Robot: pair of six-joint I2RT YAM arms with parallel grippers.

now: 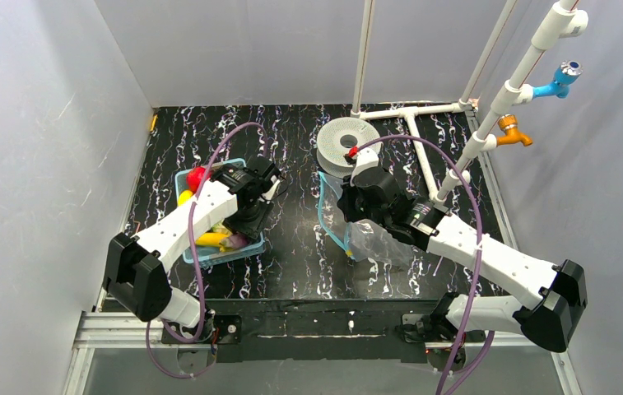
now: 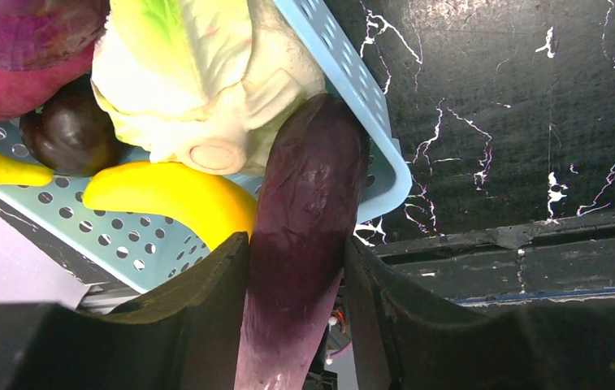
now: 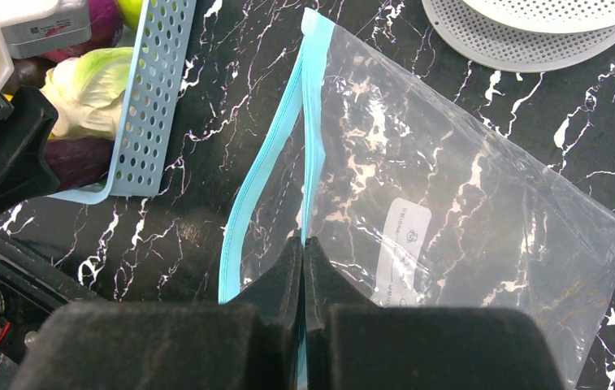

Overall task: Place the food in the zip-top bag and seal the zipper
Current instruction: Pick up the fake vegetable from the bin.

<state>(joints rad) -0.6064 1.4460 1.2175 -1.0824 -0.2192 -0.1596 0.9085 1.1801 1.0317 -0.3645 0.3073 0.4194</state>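
The left gripper reaches in from 6 o'clock, its two dark fingers pressed against both sides of the purple eggplant. The eggplant's far end lies just inside the rim of the blue basket. In the basket, the yellow banana sits at 9 o'clock and the pale-green cabbage at 11. A dark round fruit sits at 10. The black marbled surface fills 3 o'clock.

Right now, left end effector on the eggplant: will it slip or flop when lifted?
Probably stiff: the eggplant shows no dent where the left end effector grips it. Its glossy, tapered skin could slip. It lies against the basket rim beside the banana, so it may drag there.
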